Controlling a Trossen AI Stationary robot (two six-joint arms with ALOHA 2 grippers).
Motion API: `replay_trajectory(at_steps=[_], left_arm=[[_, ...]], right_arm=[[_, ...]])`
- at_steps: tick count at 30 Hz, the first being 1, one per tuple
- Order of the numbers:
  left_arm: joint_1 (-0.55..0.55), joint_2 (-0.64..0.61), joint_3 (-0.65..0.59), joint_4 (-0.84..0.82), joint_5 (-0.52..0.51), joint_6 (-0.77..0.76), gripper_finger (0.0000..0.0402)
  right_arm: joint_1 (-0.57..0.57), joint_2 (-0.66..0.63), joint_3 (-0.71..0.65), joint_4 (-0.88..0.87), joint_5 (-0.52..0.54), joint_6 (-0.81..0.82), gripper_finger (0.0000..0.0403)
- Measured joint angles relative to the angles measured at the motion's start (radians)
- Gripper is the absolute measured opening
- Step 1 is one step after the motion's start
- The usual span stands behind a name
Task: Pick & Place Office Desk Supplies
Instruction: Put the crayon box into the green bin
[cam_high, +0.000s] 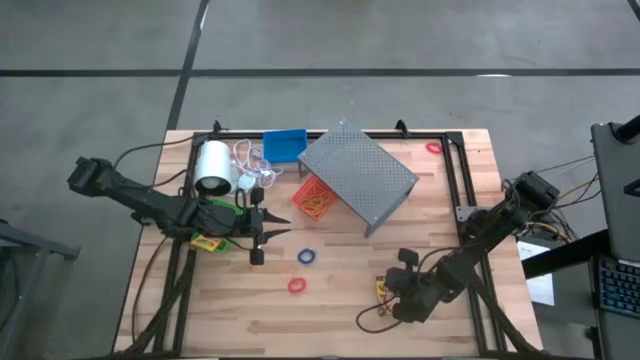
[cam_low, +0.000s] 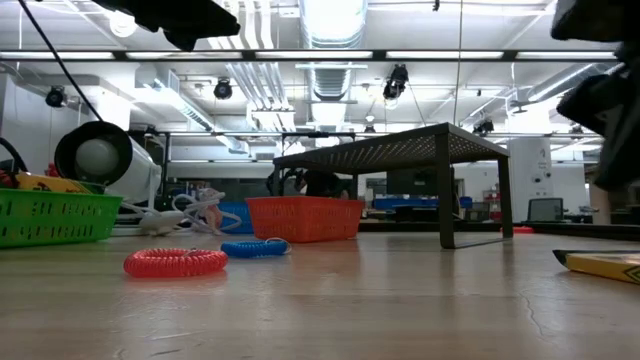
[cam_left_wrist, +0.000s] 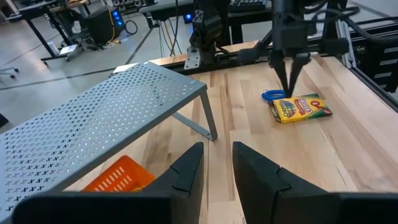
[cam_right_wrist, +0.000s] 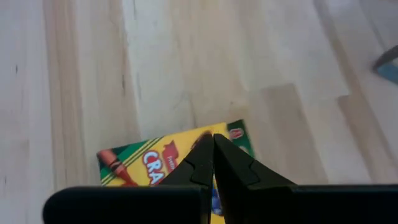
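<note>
- Two crayon boxes matter here: one lies flat on the wood near the table's front right, directly under my right gripper (cam_right_wrist: 213, 144); the other sits in the green bin (cam_high: 215, 214) under my left arm.
- In the right wrist view, the right fingers are pressed together with nothing between them, their tips poised over the middle of the crayon box (cam_right_wrist: 140, 163), which lies with its printed face up.
- My left gripper (cam_high: 272, 229) hovers left of centre, jaws partly apart and empty; the left wrist view shows bare wood in the gap between the fingers (cam_left_wrist: 186, 171).
- Judging the step: I am lining up to pick the right-hand box. Closed fingers cannot take it, so I would spread them first, wider than the box's short side.
- I would turn the wrist so the fingers straddle the narrow width, not the length, then descend until the tips reach the wood.
- A blue ring band (cam_left_wrist: 272, 94) lies just beside that box; I would keep the fingers clear of it.
- A flat box may slide when squeezed, so I would close slowly and lift straight.
- The red ring band (cam_high: 296, 286) and another blue ring band (cam_high: 307, 256) lie mid-table, with the red-orange bin (cam_high: 313, 199) partly under the perforated metal rack (cam_high: 360, 175).
</note>
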Motion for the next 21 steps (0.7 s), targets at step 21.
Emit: replay_trajectory(at_steps=[21], left_arm=[[0.001, 0.0, 0.0, -0.018, 0.0, 0.002, 0.0087]], right_arm=[[-0.04, -0.1, -0.001, -0.209, 0.12, 0.097, 0.0008]])
